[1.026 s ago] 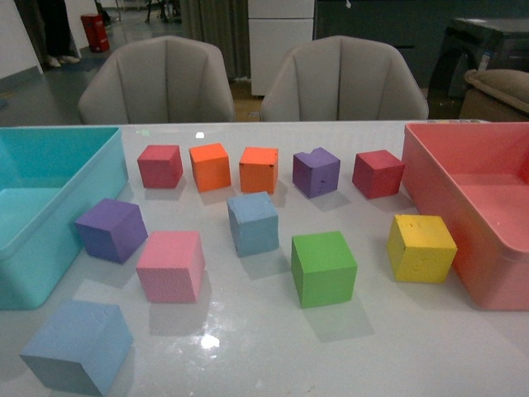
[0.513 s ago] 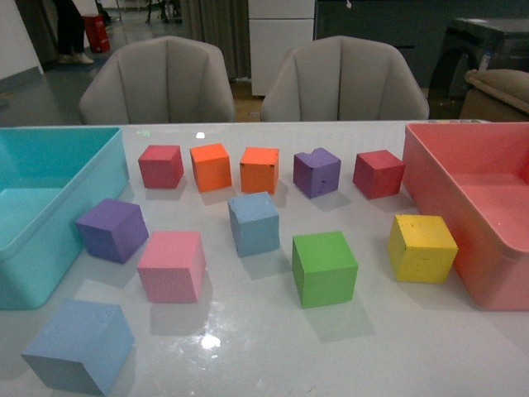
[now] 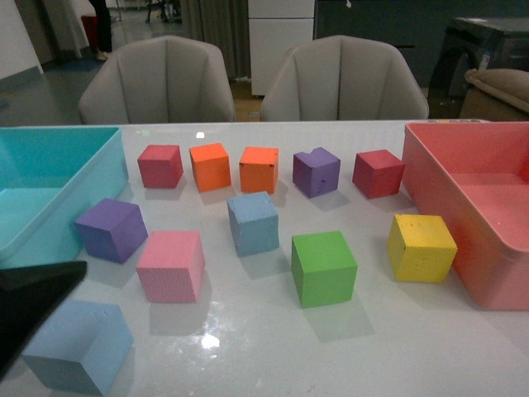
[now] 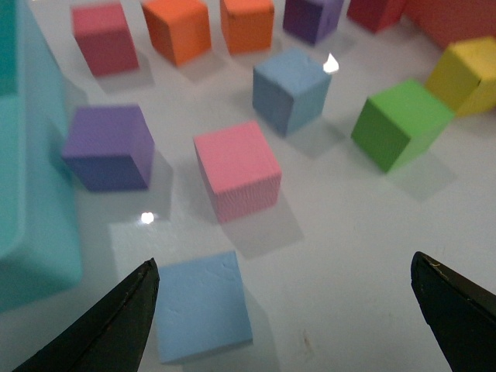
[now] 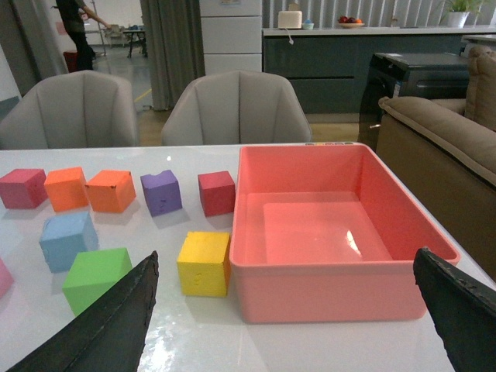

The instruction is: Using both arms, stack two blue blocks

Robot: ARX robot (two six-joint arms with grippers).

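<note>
Beside the teal bin (image 3: 101,178), the left gripper (image 4: 283,262), jaws wide apart, should centre squarely over the blue block (image 4: 203,306) there.

Here comes my left arm (image 3: 31,299), sliding in black over the table's near-left corner, now overlapping 1 blue block (image 3: 83,347) there.

Light-blue blocks (image 3: 253,222) (image 3: 78,343), teal bin (image 3: 103,186)
</note>
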